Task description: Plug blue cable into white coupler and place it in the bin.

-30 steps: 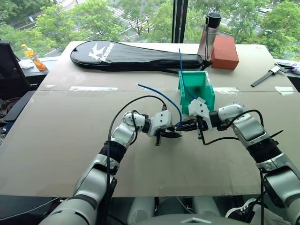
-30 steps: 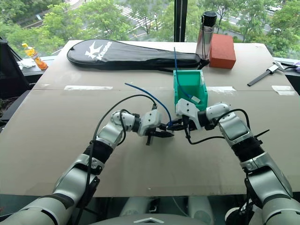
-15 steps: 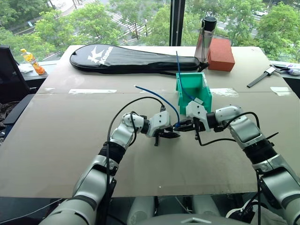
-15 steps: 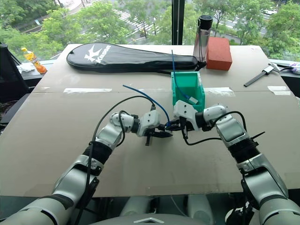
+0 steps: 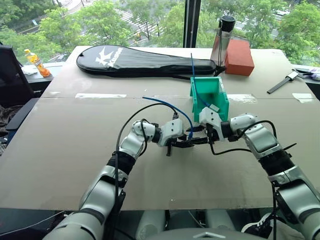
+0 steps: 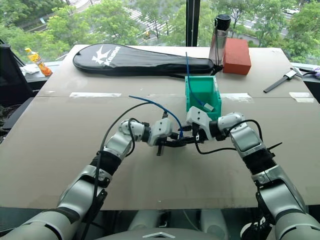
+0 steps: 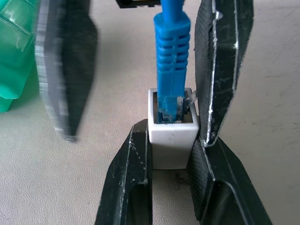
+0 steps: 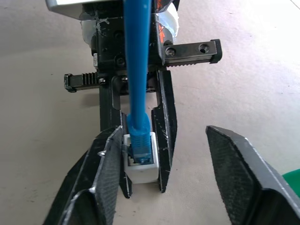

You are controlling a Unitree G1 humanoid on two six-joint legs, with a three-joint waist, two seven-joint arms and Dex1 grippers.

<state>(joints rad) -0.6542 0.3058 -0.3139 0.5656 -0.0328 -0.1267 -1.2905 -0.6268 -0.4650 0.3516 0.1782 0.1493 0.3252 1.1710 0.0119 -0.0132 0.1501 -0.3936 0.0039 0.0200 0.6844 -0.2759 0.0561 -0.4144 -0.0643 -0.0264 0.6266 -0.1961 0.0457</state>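
sitting clamped in left end effector (image 7: 171, 154): white coupler (image 7: 172, 140)

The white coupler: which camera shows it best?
The left wrist view: the white coupler sits close up, clamped between the left gripper fingers, with the blue cable plug seated in its socket. The right wrist view shows it too, in plain view between the left gripper's fingers. From the head views it is too small to tell.

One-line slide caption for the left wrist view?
Left hand clamps small white plastic coupler, bright-blue cable plugged in; right hand open around it.
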